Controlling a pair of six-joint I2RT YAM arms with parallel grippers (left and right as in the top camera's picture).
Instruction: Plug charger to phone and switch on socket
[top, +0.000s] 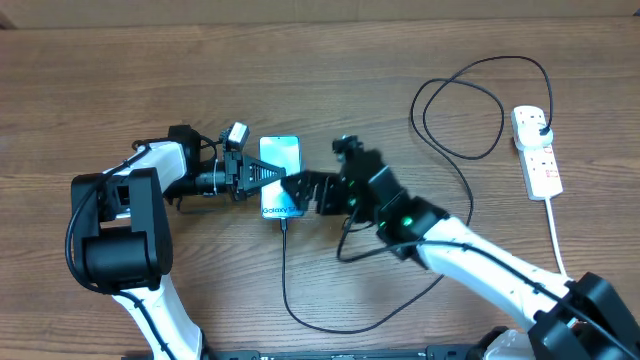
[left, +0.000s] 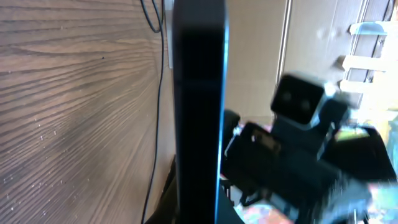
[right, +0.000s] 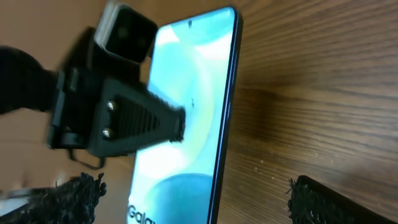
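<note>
Fingers of the left gripper (top: 272, 178): clamping the phone (top: 285, 155) by one long side, one finger (right: 140, 121) lying across the lit screen, its partner hiding underneath.
Fingers of the right gripper (top: 298, 192): standing wide apart and gripping nothing, hovering just beside the phone's other long side.
Phone's place: held above mid-table between the grippers; flat or tipped, I cannot tell.
Risk at the phone: any twist from the clamping fingers could be tugging the connector loose, the charger (top: 284, 270) leaving the phone's near end though with plenty of slack.
Risk at the reach: the right gripper, in closing in on the phone, is risking bumping the left gripper.
Phone's heading: long axis running near to far; "Galaxy" end and port pointing toward the robot, top end pointing away.
Charger's run: curling right, then away, its black plug (top: 541, 122) sitting in the socket's far end; connector looking seated, though too small to confirm.
Socket: lying far right, well apart from both grippers; its switch state being too small to read.
</note>
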